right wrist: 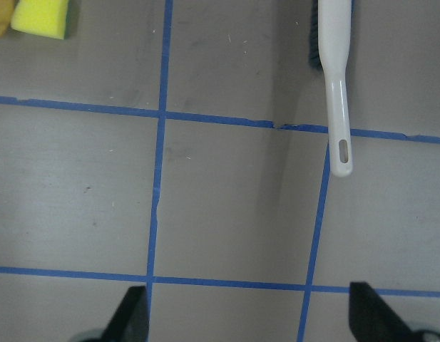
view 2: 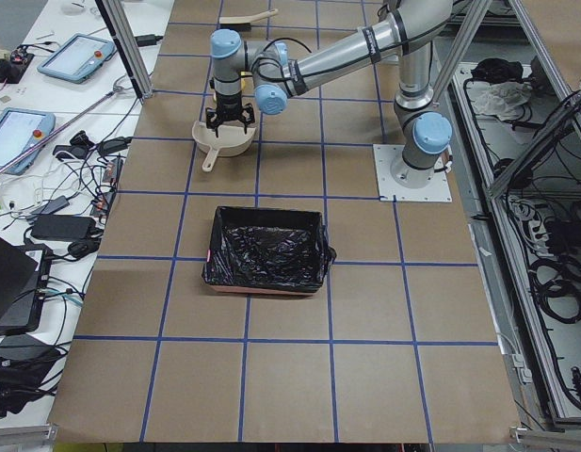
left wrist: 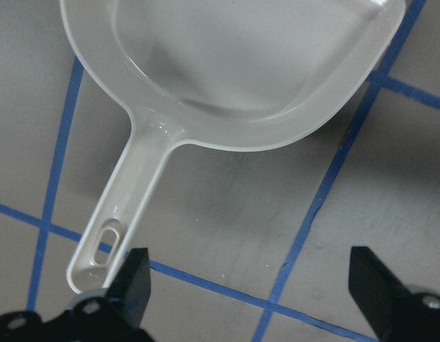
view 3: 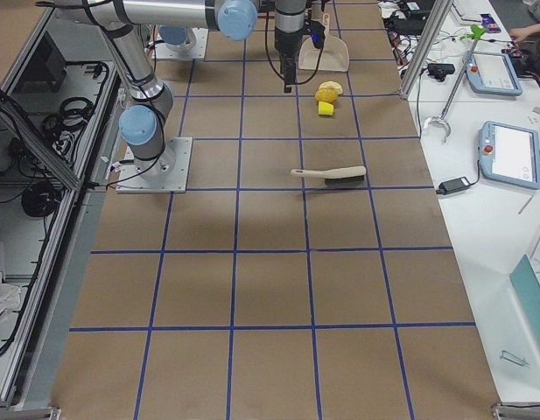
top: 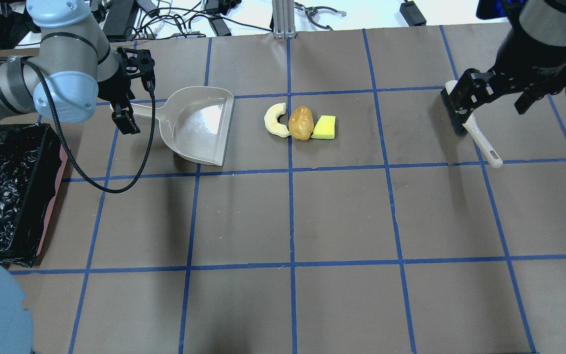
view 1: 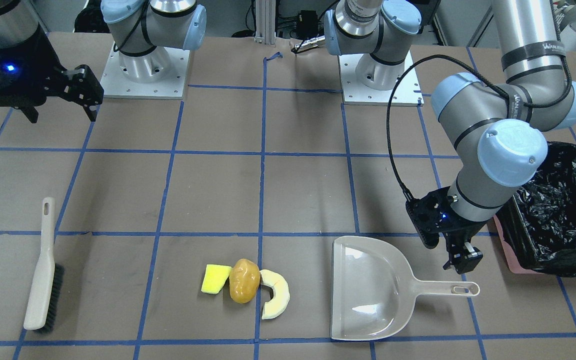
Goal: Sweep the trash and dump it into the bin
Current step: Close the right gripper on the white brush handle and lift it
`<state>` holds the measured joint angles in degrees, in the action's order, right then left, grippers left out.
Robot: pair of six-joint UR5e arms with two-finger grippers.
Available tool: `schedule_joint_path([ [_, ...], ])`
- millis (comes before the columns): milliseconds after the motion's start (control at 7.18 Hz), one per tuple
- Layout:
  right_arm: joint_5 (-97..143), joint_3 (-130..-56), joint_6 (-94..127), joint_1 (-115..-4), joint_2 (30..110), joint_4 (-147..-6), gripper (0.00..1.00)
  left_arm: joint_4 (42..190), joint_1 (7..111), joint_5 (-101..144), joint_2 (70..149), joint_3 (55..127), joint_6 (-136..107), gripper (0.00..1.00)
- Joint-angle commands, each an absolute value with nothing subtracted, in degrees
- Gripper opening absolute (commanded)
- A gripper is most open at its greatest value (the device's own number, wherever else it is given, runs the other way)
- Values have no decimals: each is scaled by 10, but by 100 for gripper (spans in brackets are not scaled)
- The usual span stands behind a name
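Trash (view 1: 244,287) row, yellow wedge (view 1: 214,278), brown-yellow lump (view 1: 244,280), cream crescent (view 1: 276,300), touching, left hand (left wrist: 252,281) spread, right hand (right wrist: 252,313) spread

- Bin (view 1: 513,255): cut off at the front view's right edge, partly behind the left arm (view 1: 508,150).
- Brush (top: 482,142): bristles mostly in view beside the right gripper (top: 492,105) overhead.
- Wedge (right wrist: 40,17): clipped by the right wrist view's top edge.

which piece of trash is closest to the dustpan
The cream crescent: it ends the row on the side of the dustpan, facing its open mouth. The potato sits in the middle and the yellow wedge lies farthest.
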<state>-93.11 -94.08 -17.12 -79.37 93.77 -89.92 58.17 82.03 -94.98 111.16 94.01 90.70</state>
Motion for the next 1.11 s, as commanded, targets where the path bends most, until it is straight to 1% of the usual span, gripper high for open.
schedule_joint_path([
  [0,-921,-1003,-240,-724,924,-941,100,491,820,-951,1150,936,1060,99],
  [139,-932,-1025,-269,-719,893,-983,100,464,815,-947,1170,928,1087,98],
  [418,-936,-1027,-280,-703,807,-1053,100,464,803,-949,1200,894,1108,98],
  [557,-965,-1027,-282,-702,761,-1094,100,470,788,-950,1212,893,1094,98],
  [835,-964,-1027,-280,-702,734,-1107,100,500,772,-948,1222,893,1063,98],
  [975,-965,-1027,-279,-702,706,-1112,99,531,772,-947,1217,890,1043,98],
])
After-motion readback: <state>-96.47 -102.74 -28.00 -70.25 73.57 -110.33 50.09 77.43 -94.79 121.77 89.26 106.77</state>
